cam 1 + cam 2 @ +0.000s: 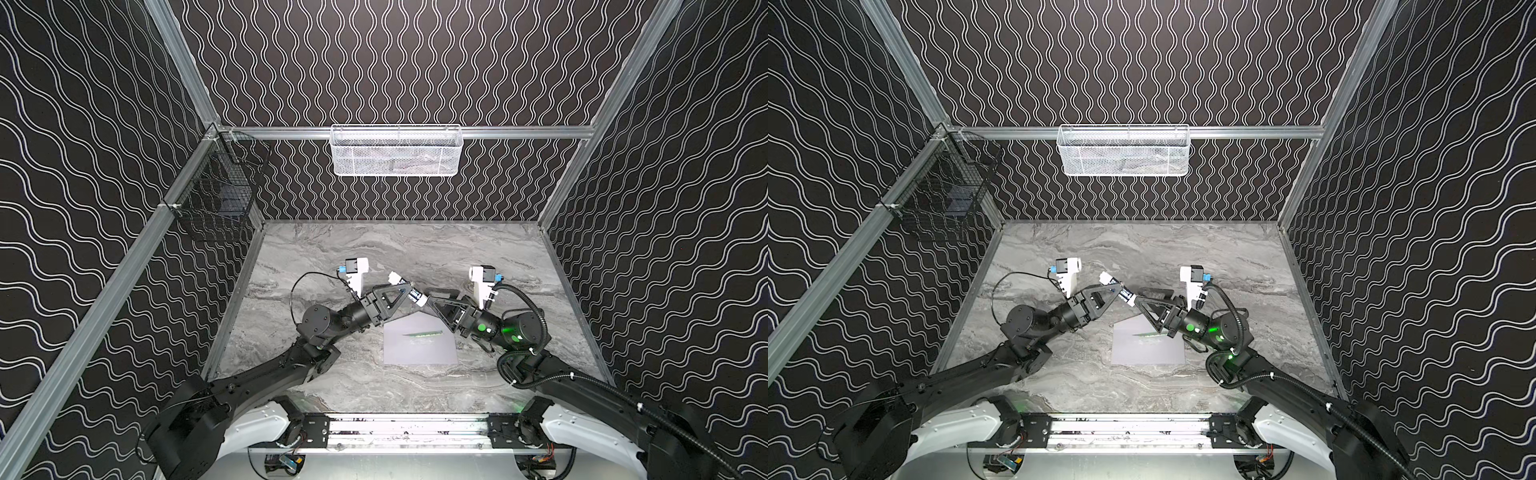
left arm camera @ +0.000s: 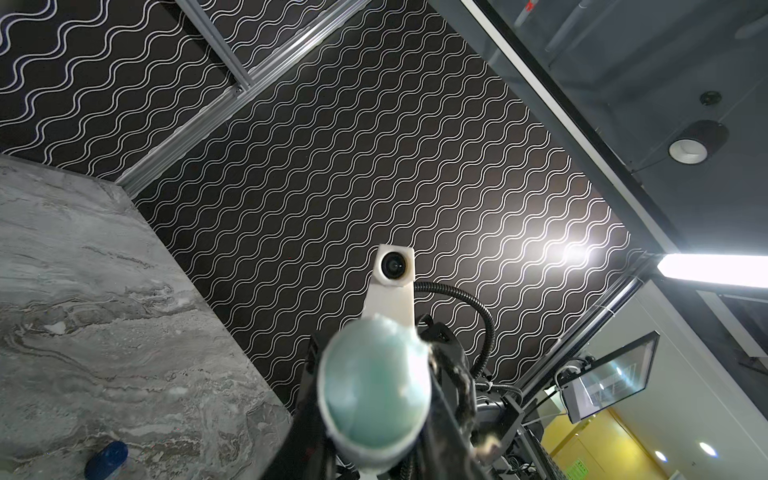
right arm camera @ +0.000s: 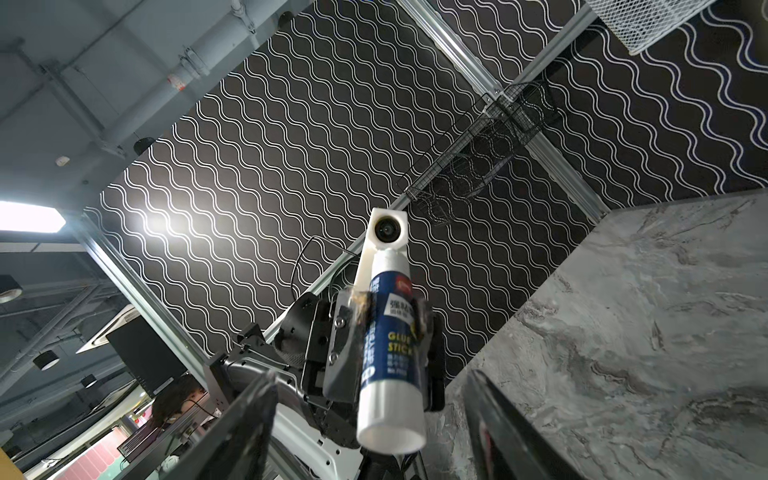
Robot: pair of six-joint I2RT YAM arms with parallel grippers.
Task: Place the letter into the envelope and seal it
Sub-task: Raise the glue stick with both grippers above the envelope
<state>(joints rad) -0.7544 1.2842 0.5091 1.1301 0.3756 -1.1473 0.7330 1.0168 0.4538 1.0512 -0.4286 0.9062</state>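
in both top views the left hand is clamped on a glue stick raised over the middle of the counter, and the right hand meets the stick's near-right white end. the envelope lies flat on the counter, below the two hands and just near of them. it touches neither, and its far edge is partly hidden under the right hand. a green sliver of the letter shows across the envelope, so the letter looks tucked in with one edge peeking out; how the flap stands i cannot tell. in the left wrist view the stick's bare greenish tip sits close to the lens, and a blue cap lies apart on the counter. in the right wrist view the left hand's pads pinch the labelled barrel, while the right hand's own fingers stand wide on either side of the white base, gripping nothing. the risks from here, as i judge them: if the right hand closes off-centre or the left lets go early, the stick could drop onto the envelope and smear it. the uncapped tip could also brush the left wrist camera. and the protruding green edge may catch glue and stop the flap from sealing cleanly.
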